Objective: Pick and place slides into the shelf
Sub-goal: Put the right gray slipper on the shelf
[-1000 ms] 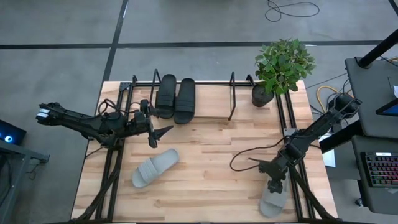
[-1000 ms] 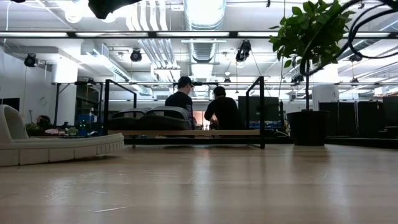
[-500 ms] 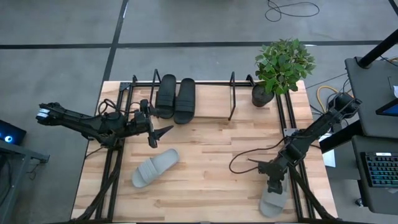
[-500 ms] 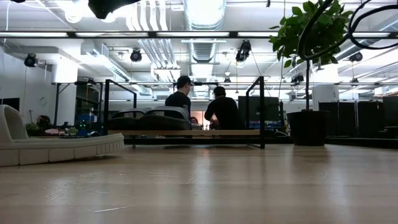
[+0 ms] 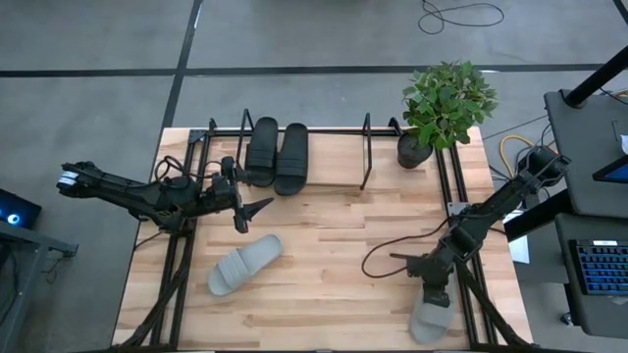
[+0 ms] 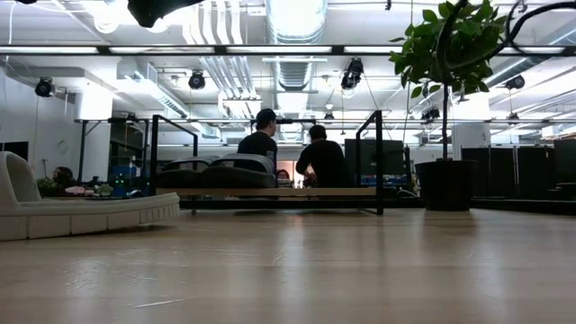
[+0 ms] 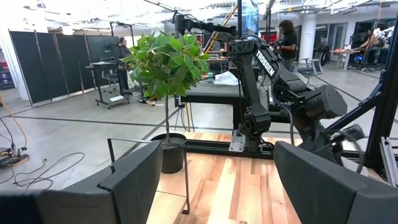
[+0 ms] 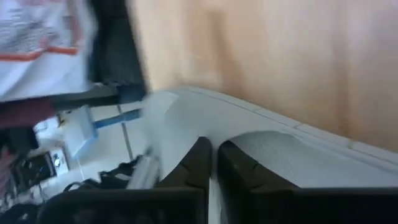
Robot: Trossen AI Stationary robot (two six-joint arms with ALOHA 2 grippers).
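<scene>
From above I see a wooden table (image 5: 324, 245) on a grey floor (image 5: 88, 59) with dark lines across it. A green plant in a dark pot (image 5: 446, 103) stands at the far right corner of the table. A loose cable (image 5: 461, 15) lies on the floor behind it. To the right there is a dark desk (image 5: 584, 147) with a keyboard (image 5: 599, 270). Looking level across the table, I see a big room with bright lights and silver pipes (image 6: 292, 63) on the ceiling. Two people (image 6: 292, 148) sit far back, facing away from me. More black desks (image 7: 109, 65) and dark wall panels (image 7: 53, 62) stand in the room.
</scene>
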